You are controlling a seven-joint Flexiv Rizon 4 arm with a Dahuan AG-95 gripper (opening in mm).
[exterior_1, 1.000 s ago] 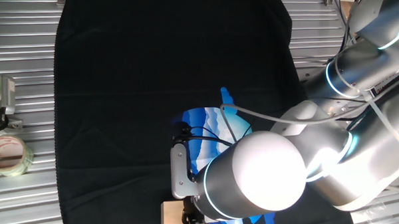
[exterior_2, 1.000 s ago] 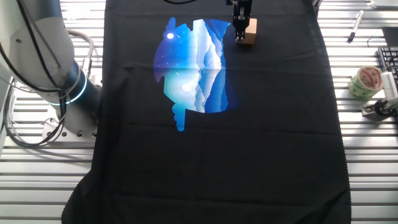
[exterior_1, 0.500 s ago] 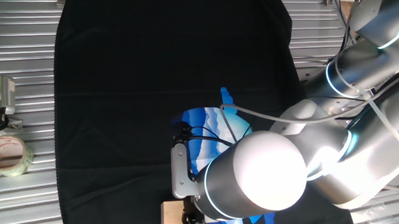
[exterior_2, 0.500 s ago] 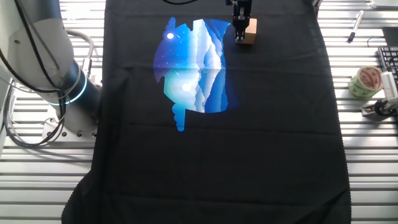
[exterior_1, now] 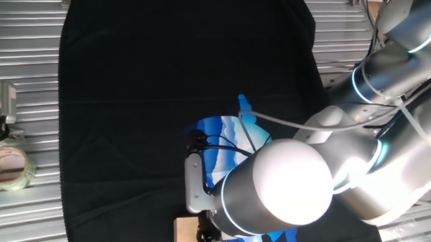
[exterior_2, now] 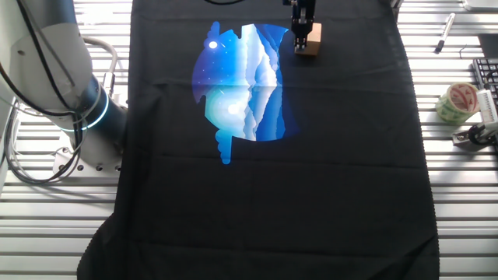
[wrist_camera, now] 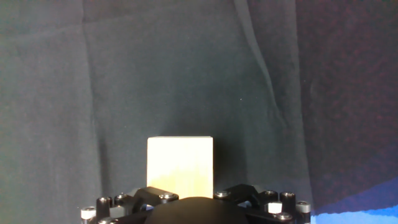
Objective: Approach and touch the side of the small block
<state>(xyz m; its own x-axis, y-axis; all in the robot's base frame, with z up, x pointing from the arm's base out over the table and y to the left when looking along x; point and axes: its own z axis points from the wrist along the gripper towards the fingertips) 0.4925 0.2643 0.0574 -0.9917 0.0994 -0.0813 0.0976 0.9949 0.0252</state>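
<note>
The small block (exterior_2: 313,40) is a pale tan wooden cube on the black cloth, just right of the blue print. My gripper (exterior_2: 300,47) comes down from above with its fingers together, and its tip stands against the block's left side. In the one fixed view the block (exterior_1: 183,232) peeks out at the bottom edge, left of the gripper (exterior_1: 204,238), which the arm mostly hides. In the hand view the block (wrist_camera: 180,164) stands straight ahead, its near face right at my dark tip (wrist_camera: 186,209).
A black cloth (exterior_2: 311,171) with a blue mountain print (exterior_2: 241,82) covers the slatted metal table. A tape roll (exterior_2: 457,102), a clip and a pen (exterior_2: 443,33) lie off the cloth on the right. The arm's base (exterior_2: 70,85) stands at the left.
</note>
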